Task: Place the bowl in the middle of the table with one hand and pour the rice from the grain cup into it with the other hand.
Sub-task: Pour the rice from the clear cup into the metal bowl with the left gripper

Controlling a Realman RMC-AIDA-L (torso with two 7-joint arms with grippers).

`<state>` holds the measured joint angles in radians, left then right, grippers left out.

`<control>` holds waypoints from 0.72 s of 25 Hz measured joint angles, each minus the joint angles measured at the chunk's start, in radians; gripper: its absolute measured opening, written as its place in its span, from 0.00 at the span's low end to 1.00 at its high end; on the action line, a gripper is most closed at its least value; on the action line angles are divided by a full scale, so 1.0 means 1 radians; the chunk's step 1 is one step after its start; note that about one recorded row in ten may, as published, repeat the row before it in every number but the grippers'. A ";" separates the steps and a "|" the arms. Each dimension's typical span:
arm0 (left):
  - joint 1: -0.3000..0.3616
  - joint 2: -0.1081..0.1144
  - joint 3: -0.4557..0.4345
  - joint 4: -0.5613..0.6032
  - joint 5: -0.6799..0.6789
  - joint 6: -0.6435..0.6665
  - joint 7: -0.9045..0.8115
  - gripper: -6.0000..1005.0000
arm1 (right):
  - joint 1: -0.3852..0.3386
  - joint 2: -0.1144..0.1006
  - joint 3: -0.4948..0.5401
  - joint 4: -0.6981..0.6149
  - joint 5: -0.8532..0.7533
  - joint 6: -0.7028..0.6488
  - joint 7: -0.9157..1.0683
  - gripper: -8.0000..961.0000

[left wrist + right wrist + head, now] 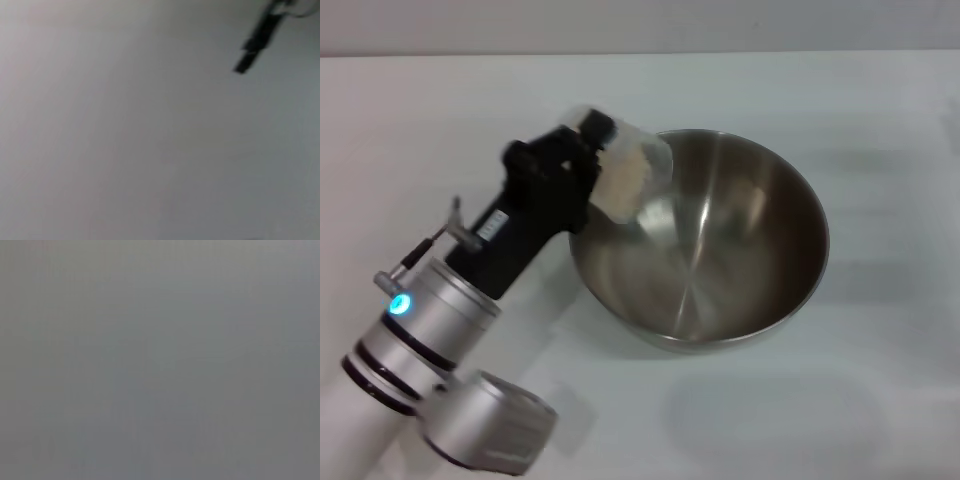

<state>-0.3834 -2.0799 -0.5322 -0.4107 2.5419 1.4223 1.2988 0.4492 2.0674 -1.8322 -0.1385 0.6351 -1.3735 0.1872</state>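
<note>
The stainless-steel bowl (705, 240) stands on the white table (880, 400) near the middle of the head view. My left gripper (582, 165) is shut on the clear grain cup (625, 165) and holds it tilted over the bowl's left rim. The rice (625, 180) lies as a pale heap inside the tilted cup, close to its mouth. I see no grains inside the bowl. The right gripper is out of view. The left wrist view shows only a plain surface with a dark strip (255, 42). The right wrist view shows only plain grey.
The table's far edge (640, 54) runs across the top of the head view. My left arm (430, 330) lies across the table's lower left.
</note>
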 joint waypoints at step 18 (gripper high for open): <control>0.000 0.000 0.108 -0.057 0.003 -0.088 0.789 0.06 | -0.003 -0.010 0.001 0.005 -0.005 0.003 0.000 0.79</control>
<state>-0.3834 -2.0800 -0.4245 -0.4676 2.5450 1.3344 2.0881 0.4463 2.0576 -1.8314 -0.1334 0.6305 -1.3705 0.1872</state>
